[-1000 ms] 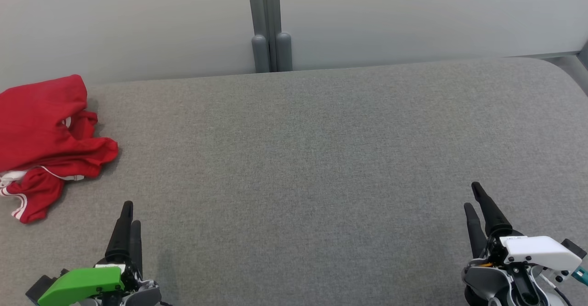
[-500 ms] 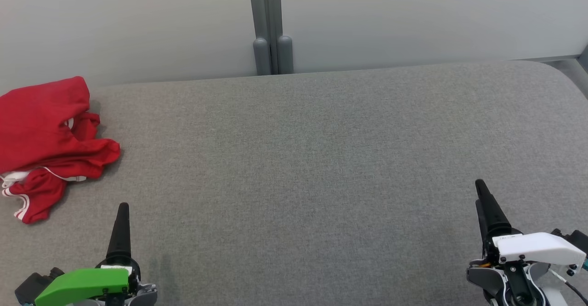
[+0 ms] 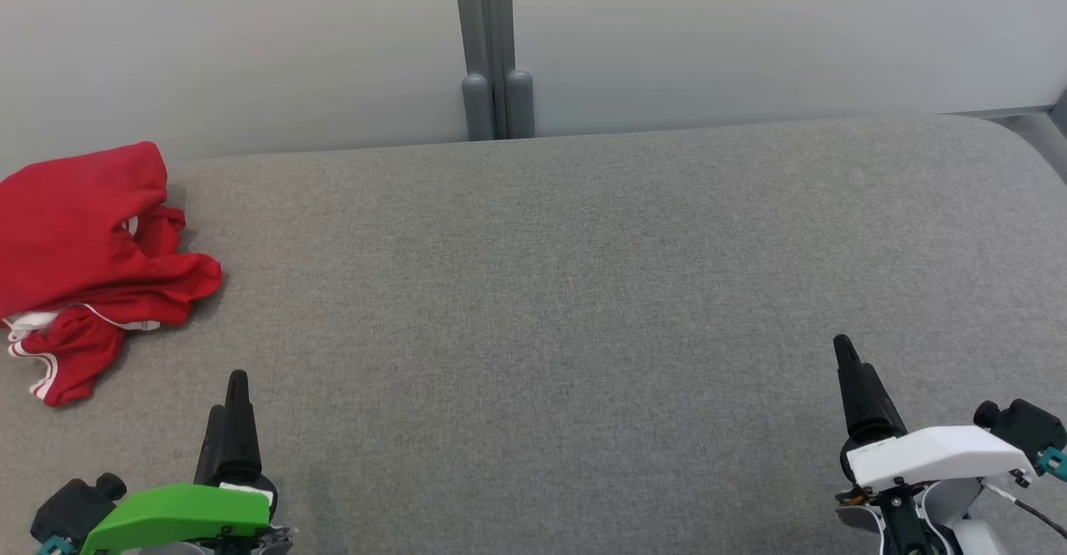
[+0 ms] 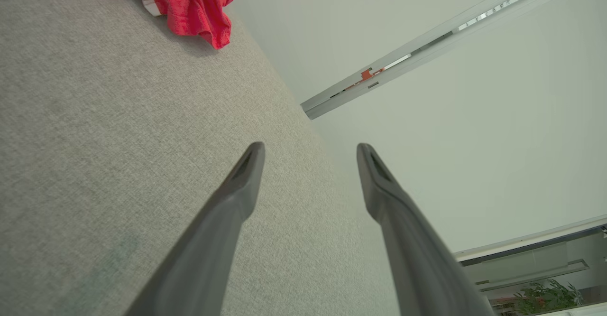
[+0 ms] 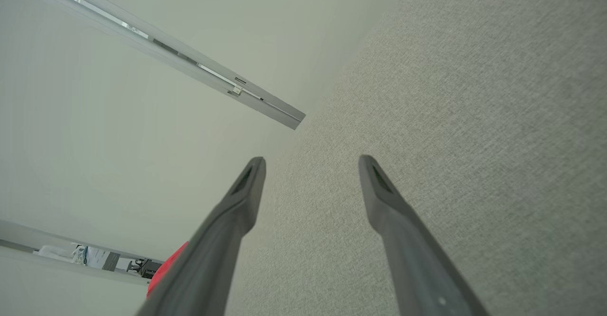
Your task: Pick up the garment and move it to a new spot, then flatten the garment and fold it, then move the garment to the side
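Garment: red garment (image 3: pixel 87 247), crumpled at the far left of the grey counter (image 3: pixel 542 288), well apart from both arms.
Left fingers (image 3: pixel 239 422): spread wide, empty, nearer the heap.
Right fingers (image 3: pixel 859 397): spread wide, empty.
Handling: I judge it light, soft and floppy, so it will drape.
Hold: I'd pinch a raised fold near the white-trimmed edge.
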Motion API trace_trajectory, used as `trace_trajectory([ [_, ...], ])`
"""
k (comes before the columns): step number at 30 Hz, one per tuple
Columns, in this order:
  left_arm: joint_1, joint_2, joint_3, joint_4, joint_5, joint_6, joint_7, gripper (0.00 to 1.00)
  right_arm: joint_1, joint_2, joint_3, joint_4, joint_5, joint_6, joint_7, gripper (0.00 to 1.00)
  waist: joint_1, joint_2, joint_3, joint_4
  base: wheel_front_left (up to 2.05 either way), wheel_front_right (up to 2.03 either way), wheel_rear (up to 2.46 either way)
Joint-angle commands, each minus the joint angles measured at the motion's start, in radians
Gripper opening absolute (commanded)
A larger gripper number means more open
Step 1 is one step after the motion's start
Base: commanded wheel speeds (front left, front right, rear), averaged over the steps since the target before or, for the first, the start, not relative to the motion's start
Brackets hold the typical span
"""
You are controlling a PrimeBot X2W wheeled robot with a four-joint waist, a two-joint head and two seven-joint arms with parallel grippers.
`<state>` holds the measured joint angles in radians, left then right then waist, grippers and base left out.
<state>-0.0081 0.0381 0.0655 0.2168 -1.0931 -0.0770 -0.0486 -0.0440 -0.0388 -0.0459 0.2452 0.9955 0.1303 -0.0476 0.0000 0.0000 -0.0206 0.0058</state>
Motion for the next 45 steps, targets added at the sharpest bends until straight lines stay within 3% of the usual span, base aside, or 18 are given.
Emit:
trace_trajectory([
  [1,0.000,0.007,-0.004,-0.020,0.049,0.010,-0.011,1.00,-0.001,-0.006,0.004,-0.007,-0.045,0.000,-0.012,1.00,0.0000,0.0000,-0.001,0.000,0.00,0.00,0.00],
  [10,0.012,0.008,-0.032,-0.032,0.222,0.049,-0.041,1.00,-0.002,-0.007,0.010,-0.002,-0.207,0.000,-0.042,1.00,0.0000,0.0000,-0.007,0.000,0.00,0.00,0.00],
  [22,0.028,0.010,-0.060,-0.046,0.417,0.070,-0.077,1.00,0.006,-0.009,0.019,-0.012,-0.392,0.000,-0.078,1.00,0.0000,0.0000,-0.017,0.002,0.00,0.00,0.00],
  [45,0.052,0.012,-0.053,-0.043,0.652,0.080,-0.135,1.00,0.023,-0.011,0.026,0.001,-0.638,0.000,-0.137,1.00,0.0000,0.0000,-0.014,0.009,0.00,0.00,0.00],
])
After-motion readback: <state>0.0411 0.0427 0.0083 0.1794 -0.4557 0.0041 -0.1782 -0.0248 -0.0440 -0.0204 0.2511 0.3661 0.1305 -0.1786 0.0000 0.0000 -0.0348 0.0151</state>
